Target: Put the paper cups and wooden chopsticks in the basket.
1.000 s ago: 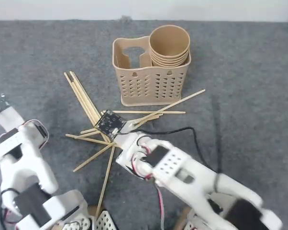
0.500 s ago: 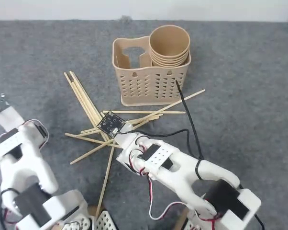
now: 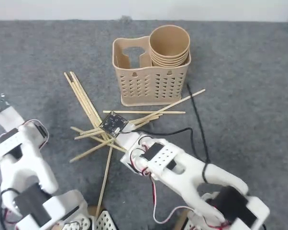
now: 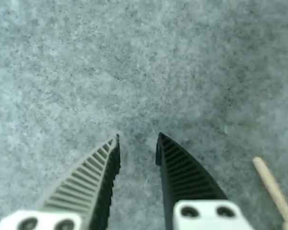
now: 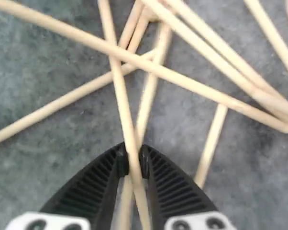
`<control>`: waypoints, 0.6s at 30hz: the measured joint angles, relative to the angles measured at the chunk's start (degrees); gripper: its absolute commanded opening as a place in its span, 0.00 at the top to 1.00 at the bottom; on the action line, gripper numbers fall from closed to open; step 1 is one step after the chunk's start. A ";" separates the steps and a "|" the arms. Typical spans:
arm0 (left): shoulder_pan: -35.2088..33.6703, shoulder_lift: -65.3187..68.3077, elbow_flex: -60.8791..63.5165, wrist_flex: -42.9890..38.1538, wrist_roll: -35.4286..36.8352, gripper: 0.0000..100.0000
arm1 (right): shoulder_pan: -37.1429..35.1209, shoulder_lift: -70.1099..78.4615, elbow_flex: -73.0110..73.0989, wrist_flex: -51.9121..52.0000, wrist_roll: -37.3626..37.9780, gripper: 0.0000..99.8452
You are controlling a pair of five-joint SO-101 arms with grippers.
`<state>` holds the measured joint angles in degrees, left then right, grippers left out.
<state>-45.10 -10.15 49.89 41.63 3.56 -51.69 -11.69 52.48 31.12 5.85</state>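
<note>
Found R arm (image 3: 182,170) stretched low from near-right edge toward centre of worktop (image 3: 259,72), wrist end over the pile of chopsticks (image 3: 89,108). Noted R jaws pressed almost together, pinching two crossed chopsticks btwn the tips. Seen in R wrist view: pinched sticks run straight out from the tips and cross several others in the pile. Could not tell from high view which sticks of the pile they are.

Found L arm (image 3: 19,163) folded back at near-left, well apart from the pile. Noted L jaws spread, tips apart, over bare grey worktop. Logged one stick end (image 4: 273,189) just beside L jaws, not btwn them.

Logged basket (image 3: 153,84) upright at far centre. Found paper cups (image 3: 169,43) nested in one stack in its right compartment, rims above basket wall.

Logged the other chopsticks loose on worktop on near side of basket, fanned and crossed, most to near-left of it. Noted one long stick (image 3: 182,100) slanting out to the right, just near of basket front. Noted black cable (image 3: 197,120) trailing from R arm across worktop, right of the pile.
</note>
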 measured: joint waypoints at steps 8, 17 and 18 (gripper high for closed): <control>0.00 0.00 0.00 0.00 0.00 0.88 | 3.25 -16.09 0.97 14.86 0.00 0.99; 0.79 0.00 0.00 0.00 0.00 0.88 | 10.20 -39.47 1.14 42.29 3.16 0.95; 0.88 0.00 0.00 0.00 0.00 0.88 | 12.22 -41.32 1.14 43.16 5.45 0.90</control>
<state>-44.22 -10.15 49.89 41.63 3.56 -39.47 -53.01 53.63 74.29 11.30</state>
